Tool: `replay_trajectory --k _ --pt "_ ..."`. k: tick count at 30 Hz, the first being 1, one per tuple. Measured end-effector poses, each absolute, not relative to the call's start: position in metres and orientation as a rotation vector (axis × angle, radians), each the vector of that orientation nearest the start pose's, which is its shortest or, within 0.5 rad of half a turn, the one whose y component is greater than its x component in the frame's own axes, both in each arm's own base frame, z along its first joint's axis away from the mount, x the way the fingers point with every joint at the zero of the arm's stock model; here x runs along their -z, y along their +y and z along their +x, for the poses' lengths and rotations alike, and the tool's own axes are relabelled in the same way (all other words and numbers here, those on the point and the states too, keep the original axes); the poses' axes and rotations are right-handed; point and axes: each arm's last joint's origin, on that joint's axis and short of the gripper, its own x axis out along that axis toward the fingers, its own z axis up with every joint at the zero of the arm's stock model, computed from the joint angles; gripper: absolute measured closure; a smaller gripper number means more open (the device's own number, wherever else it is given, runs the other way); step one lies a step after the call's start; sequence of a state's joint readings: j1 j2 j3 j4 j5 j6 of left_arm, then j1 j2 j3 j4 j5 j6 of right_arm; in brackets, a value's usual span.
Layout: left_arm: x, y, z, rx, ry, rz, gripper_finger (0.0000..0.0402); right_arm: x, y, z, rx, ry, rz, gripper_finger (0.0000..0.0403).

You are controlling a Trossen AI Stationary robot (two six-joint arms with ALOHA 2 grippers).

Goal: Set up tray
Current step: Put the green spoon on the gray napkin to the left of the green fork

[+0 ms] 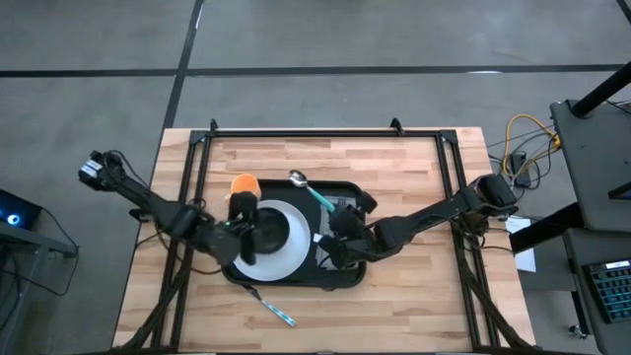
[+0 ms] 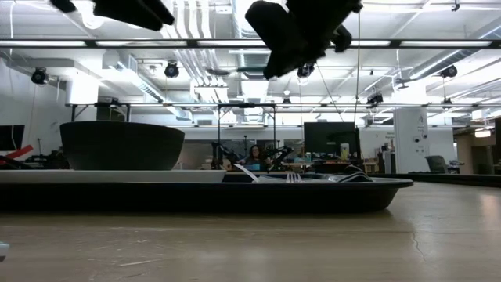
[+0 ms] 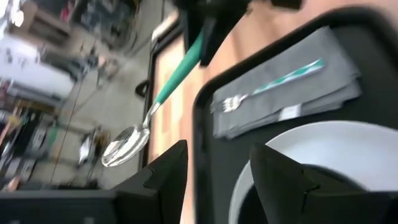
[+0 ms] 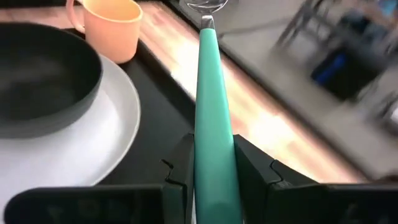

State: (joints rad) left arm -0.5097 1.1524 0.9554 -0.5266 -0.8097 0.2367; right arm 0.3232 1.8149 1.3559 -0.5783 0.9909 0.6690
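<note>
The black tray (image 1: 296, 281) lies in the middle of the table. On its left part sits a white plate (image 1: 286, 258) with a dark bowl (image 1: 268, 232) on it. An orange cup (image 1: 244, 184) stands at the tray's far left corner. A grey napkin (image 3: 298, 87) with a fork (image 3: 267, 87) on it lies in the tray's right part. My left gripper (image 3: 217, 162) hovers open over the bowl, holding nothing. Over the tray's right part, my right gripper (image 1: 340, 219) is shut on a teal-handled spoon (image 1: 311, 189). My right gripper pinches the spoon's teal handle (image 4: 214, 162) between its two fingers. The fingers slant downward from the table's right side and lie along the handle. The handle runs on past the fingertips to the spoon's bowl (image 4: 208, 6), which points toward the tray's far edge. The spoon is lifted clear.
A utensil with a light-blue handle (image 1: 273, 308) lies on the bare wood in front of the tray's near edge. Black frame rails (image 1: 202, 168) run along the table's left, right and far sides. Bare wood shows left and right of the tray.
</note>
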Motion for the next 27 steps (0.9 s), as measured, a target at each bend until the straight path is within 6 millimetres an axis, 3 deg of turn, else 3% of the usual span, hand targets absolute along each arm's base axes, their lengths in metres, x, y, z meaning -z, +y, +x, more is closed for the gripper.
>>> replay_trajectory --k 11,23,27 --pt "-0.272 -0.102 0.169 -0.095 0.494 0.668 0.0246 -0.214 0.098 0.351 0.941 0.573 0.356 0.0336" --pt "-0.254 -0.115 0.139 0.048 0.441 0.681 0.0246 -0.162 0.113 0.358 1.082 0.615 0.616 0.0336" --pt "-0.249 -0.122 0.120 0.145 0.352 0.644 0.0246 -0.160 0.123 0.368 1.151 0.642 0.649 0.0336"
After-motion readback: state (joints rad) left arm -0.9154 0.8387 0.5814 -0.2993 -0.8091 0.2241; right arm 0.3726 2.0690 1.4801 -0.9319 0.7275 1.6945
